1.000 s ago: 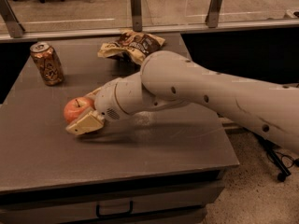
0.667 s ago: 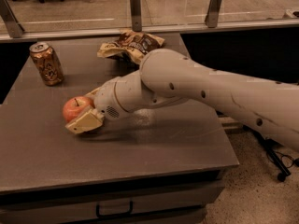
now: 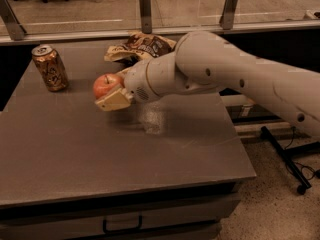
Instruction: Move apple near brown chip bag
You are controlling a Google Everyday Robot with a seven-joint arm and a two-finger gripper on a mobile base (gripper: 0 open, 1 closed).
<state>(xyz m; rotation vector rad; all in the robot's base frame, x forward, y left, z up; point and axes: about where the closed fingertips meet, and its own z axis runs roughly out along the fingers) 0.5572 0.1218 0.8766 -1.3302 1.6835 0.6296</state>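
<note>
The red-orange apple (image 3: 105, 85) sits between my gripper's fingers, a little above the grey table (image 3: 75, 149), left of centre. My gripper (image 3: 111, 93) is shut on the apple; one cream fingertip (image 3: 114, 100) shows below it. The brown chip bag (image 3: 141, 46) lies crumpled at the table's far edge, just behind and to the right of the apple, partly hidden by my white arm (image 3: 210, 69).
An orange-brown soda can (image 3: 49, 68) stands upright at the table's far left. A glass railing with metal posts (image 3: 145, 6) runs behind the table. A drawer handle (image 3: 122, 225) shows below the front edge. A black stand base (image 3: 287, 156) sits on the floor at right.
My gripper has lifted the apple off the table and carried it back and to the right, closer to the chip bag.
</note>
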